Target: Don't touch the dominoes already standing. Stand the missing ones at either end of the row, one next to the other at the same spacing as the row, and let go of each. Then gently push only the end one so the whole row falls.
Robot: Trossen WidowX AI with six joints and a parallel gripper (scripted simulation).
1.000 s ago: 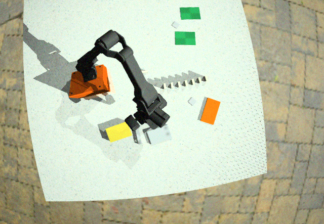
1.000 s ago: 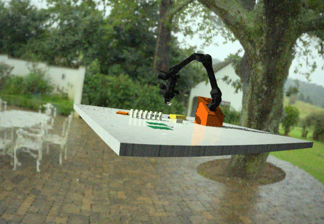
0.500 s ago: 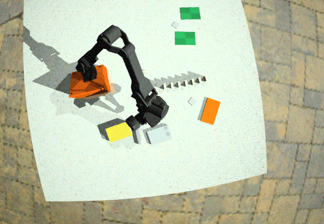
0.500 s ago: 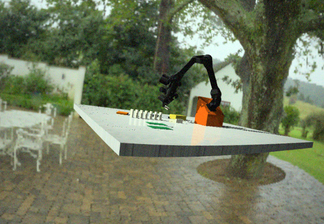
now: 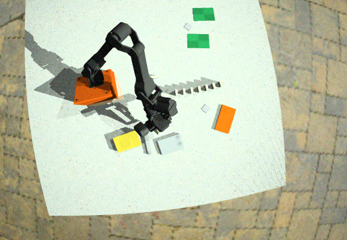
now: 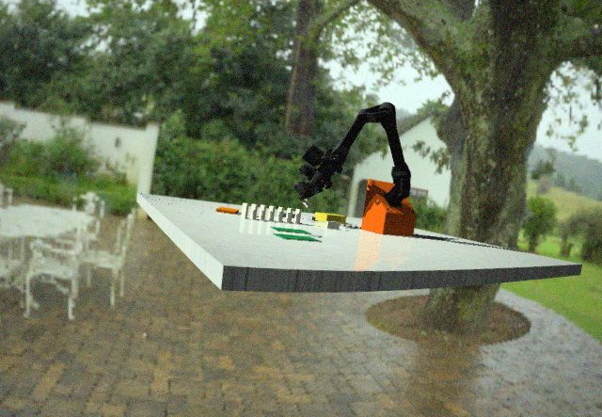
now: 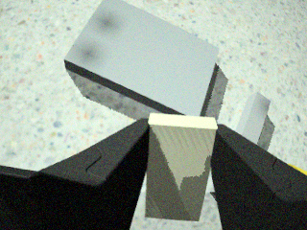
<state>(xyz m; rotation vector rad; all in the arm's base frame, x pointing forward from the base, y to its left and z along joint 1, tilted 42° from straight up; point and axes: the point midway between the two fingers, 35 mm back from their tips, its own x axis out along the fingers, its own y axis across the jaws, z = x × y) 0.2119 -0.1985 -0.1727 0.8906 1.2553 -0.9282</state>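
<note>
My gripper (image 5: 157, 131) (image 6: 305, 200) (image 7: 180, 131) is shut on a cream domino (image 7: 181, 149), with one finger on each side of it. It is raised above the table near the grey block, off to one side of the row. In the wrist view the domino's pale end edge faces the grey block, and its face is partly shaded. Several cream dominoes (image 5: 199, 88) (image 6: 262, 212) stand upright in an evenly spaced row. The arm hides the area beside the row's near end in the top view. Another cream piece (image 5: 153, 76) shows past the arm, partly hidden; its pose is unclear.
A grey block (image 5: 170, 143) (image 7: 144, 53), a thin grey piece (image 5: 147, 145) (image 7: 252, 115) and a yellow block (image 5: 126, 141) (image 6: 330, 216) lie near the gripper. An orange block (image 5: 225, 118) (image 6: 227, 210) lies beyond the row. Two green patches (image 5: 203, 14) (image 5: 198, 40) and small grey tiles (image 5: 187, 26) (image 5: 205, 108) also show.
</note>
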